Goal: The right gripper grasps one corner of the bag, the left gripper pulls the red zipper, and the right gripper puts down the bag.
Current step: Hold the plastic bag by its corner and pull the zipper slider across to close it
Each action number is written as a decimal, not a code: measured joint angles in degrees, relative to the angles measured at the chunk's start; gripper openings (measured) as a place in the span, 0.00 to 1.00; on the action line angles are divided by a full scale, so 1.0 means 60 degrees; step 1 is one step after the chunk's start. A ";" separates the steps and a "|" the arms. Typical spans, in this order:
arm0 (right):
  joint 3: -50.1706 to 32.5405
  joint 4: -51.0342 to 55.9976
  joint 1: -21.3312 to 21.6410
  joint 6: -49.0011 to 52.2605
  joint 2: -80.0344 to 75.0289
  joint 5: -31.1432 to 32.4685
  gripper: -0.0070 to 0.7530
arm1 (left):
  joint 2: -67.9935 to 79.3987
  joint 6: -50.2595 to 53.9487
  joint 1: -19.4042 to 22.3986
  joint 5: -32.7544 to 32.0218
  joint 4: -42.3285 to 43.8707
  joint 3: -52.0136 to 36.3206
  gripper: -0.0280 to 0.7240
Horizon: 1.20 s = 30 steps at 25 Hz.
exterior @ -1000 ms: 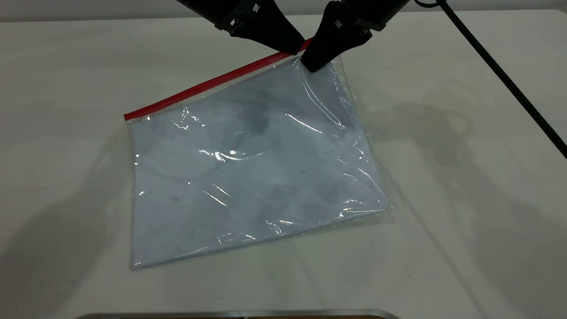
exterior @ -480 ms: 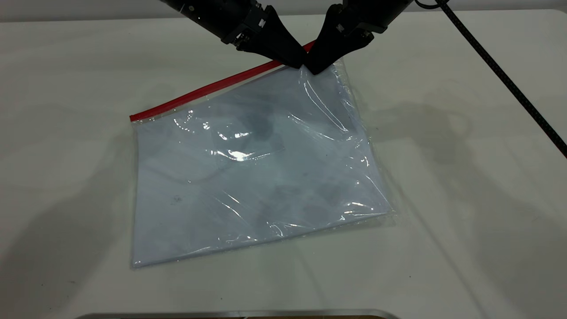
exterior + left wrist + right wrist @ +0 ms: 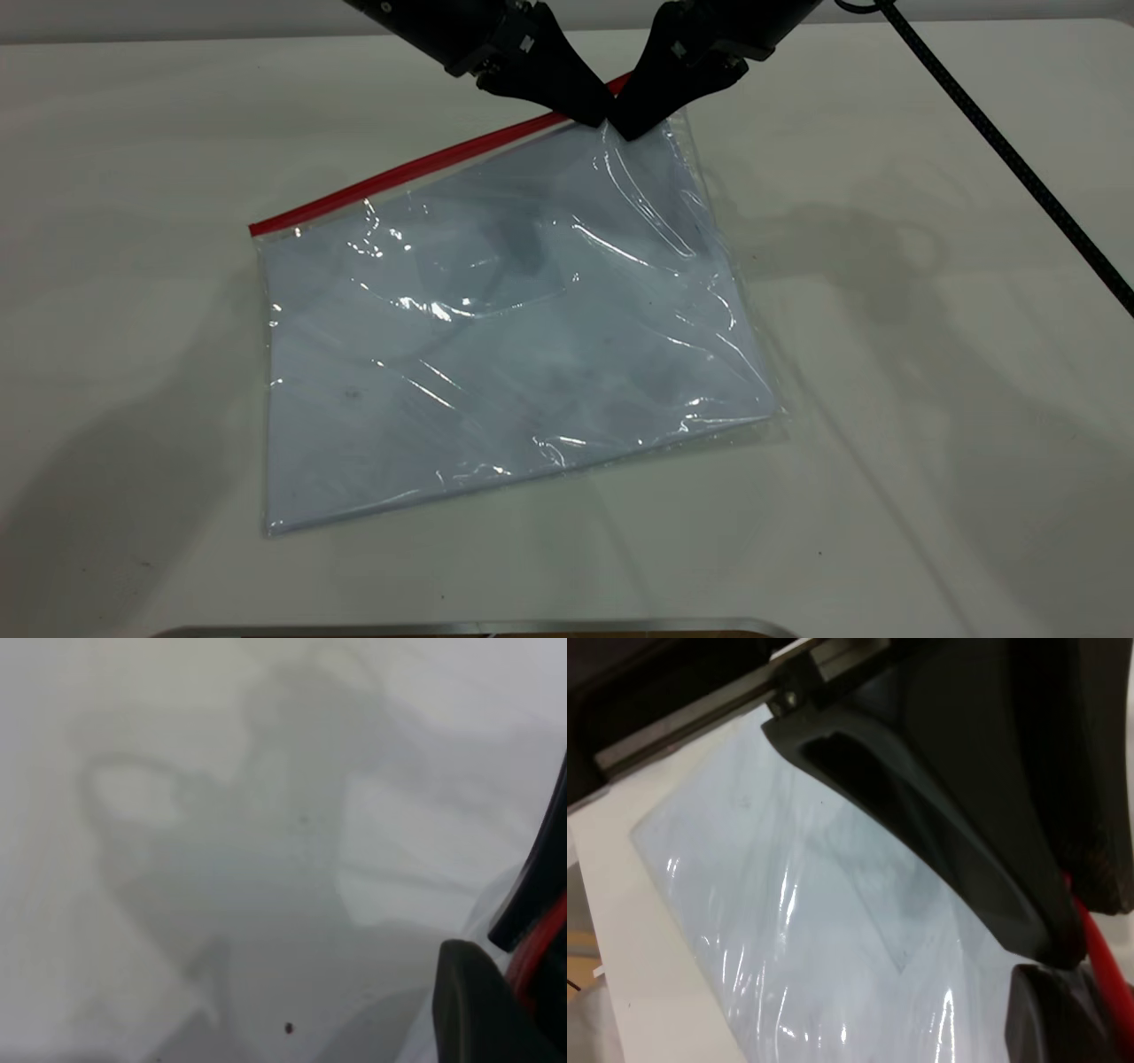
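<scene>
The bag (image 3: 496, 354), a clear pouch with white sheets inside, lies on the white table with its far right end raised. The red zipper (image 3: 399, 175) runs along its far edge. My right gripper (image 3: 631, 126) is shut on the corner of the bag (image 3: 678, 128) at the zipper's right end. My left gripper (image 3: 592, 113) touches it tip to tip and is shut on the red zipper there. The slider tab is hidden. The left wrist view shows red (image 3: 542, 943) between black fingers (image 3: 469, 1010). The right wrist view shows the bag (image 3: 788, 930) and the red strip (image 3: 1103, 948).
A braided black cable (image 3: 1001, 142) runs from the right arm across the table's right side. A metal edge (image 3: 478, 627) lies along the near table edge. A faint label pocket (image 3: 496, 275) shows on the bag.
My left gripper came down onto the zipper beside the right gripper, then both rose slightly. The bag shifted a little right, then back left.
</scene>
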State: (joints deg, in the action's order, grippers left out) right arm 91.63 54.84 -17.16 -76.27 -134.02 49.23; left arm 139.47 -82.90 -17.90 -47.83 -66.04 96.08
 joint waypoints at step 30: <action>0.0000 0.0854 0.1088 -0.0008 0.0000 0.0445 0.05 | -0.0003 0.0585 0.0750 0.0099 0.1430 0.0038 0.23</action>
State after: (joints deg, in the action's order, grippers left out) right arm 91.63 59.96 -10.63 -76.32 -134.02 51.91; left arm 139.45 -79.39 -13.40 -47.24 -57.45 96.30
